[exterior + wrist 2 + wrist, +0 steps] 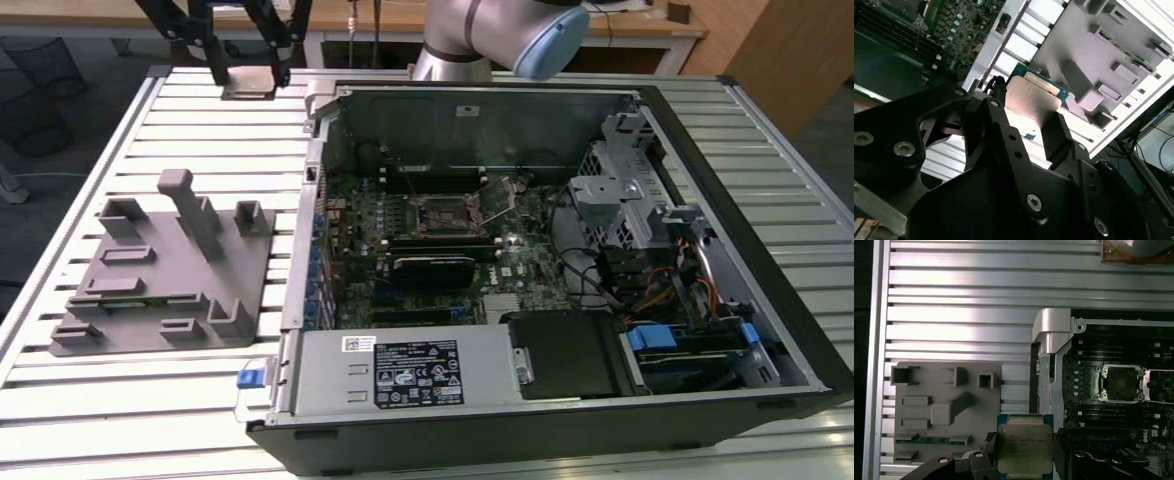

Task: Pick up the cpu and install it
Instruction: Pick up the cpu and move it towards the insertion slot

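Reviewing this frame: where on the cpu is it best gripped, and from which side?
By two opposite side edges, coming from above its metal top. The cpu is thin, flat and square, so only its straight edges offer parallel faces. The gripper holds it that way in both wrist views, shut across those edges.

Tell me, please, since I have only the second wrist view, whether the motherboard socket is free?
Observer: It looks free. In the first wrist view the socket has a dark, bare centre with no chip in it.
Operator: Thank you. How near to it is the cpu?
Observer: Not near. In that same view the cpu, clamped in the gripper, shows by the edge of the case, well apart from the socket.
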Tool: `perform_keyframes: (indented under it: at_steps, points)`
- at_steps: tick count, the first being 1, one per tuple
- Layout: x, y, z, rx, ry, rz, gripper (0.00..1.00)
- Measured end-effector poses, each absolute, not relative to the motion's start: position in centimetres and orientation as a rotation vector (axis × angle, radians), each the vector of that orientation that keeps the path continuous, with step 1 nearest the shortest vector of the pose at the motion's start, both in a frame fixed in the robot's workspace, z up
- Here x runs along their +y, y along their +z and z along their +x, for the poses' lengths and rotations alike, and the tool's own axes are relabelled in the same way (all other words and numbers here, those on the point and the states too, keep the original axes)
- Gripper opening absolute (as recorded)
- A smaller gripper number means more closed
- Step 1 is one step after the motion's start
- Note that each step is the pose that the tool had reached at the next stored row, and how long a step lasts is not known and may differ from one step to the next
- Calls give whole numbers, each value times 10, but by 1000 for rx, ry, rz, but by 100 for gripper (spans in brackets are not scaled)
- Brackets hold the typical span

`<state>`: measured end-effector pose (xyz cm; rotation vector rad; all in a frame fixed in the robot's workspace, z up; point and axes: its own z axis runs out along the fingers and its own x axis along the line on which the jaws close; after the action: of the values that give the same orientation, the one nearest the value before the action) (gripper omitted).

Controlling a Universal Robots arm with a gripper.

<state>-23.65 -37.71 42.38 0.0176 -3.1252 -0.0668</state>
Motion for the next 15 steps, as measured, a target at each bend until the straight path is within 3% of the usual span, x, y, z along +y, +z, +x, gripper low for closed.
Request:
perform_keyframes:
  at_steps: [15]
  points:
    - [-372,424,-183,-3125,-67,18,53]
